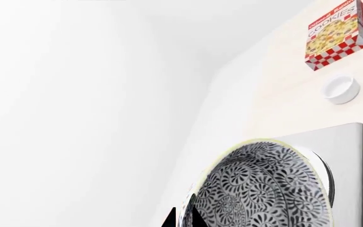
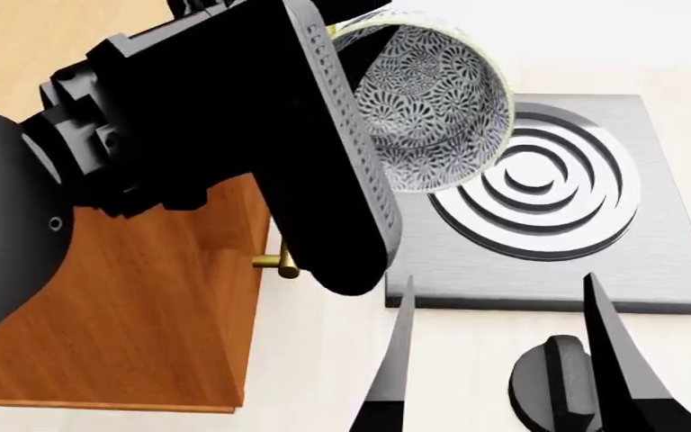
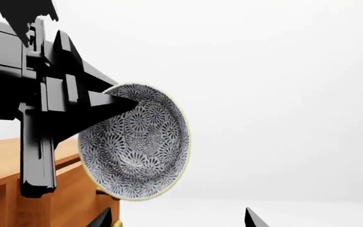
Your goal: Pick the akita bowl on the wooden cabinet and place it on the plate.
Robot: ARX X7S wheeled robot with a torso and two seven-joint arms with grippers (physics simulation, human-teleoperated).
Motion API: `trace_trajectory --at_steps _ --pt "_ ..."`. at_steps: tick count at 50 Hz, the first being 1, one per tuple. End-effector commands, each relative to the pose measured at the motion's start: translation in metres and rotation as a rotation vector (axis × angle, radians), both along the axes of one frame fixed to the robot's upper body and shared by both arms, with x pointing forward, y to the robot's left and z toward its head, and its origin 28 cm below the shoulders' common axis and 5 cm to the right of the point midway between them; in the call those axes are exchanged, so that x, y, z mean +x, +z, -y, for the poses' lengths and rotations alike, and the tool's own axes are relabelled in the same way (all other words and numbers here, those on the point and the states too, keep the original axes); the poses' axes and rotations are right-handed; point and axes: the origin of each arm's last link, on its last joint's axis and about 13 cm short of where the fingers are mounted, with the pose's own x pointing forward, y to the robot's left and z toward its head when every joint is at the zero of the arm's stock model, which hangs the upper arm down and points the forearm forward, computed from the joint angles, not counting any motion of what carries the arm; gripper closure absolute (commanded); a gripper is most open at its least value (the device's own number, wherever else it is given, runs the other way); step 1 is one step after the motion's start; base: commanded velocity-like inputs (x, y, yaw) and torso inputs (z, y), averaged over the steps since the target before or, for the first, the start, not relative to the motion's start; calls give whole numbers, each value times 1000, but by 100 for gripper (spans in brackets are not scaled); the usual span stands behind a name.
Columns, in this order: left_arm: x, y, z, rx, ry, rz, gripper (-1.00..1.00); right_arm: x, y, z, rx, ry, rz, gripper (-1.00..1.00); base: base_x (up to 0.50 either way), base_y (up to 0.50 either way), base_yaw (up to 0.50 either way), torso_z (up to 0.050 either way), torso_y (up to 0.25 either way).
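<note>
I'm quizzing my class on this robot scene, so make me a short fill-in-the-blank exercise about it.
1. The patterned bowl is held by the robot's ____ gripper.
2. In the head view, the bowl shows in front of the grey ____ with ringed burner.
3. The box near the small white cup is labelled ____.

Missing words: left; stove; cookies

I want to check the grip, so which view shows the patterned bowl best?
The right wrist view: the whole bowl shows tilted on its side, with the left hand pinching its rim. The head view has the arm hiding part of it. The left wrist view crops it.
</note>
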Motion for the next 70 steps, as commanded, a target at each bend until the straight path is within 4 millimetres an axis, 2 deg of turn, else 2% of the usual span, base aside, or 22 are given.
trace_trajectory --at_steps 1,49,64,70 --pt "-4 -3 -4 -29 -3 23 100 0 0 0 0 -1 1 -100 0 0 0 0 0" --pt "-44 -21 -9 -29 -74 37 100 1 -1 0 -2 -6 -4 -100 0 0 0 0 0" --pt "-62 -26 -12 -36 -101 52 100 3 -2 0 -4 -21 -21 -100 0 0 0 0 0" --pt "-63 -25 -13 -45 -98 61 100 3 -3 -1 -3 -17 -26 -100 0 0 0 0 0"
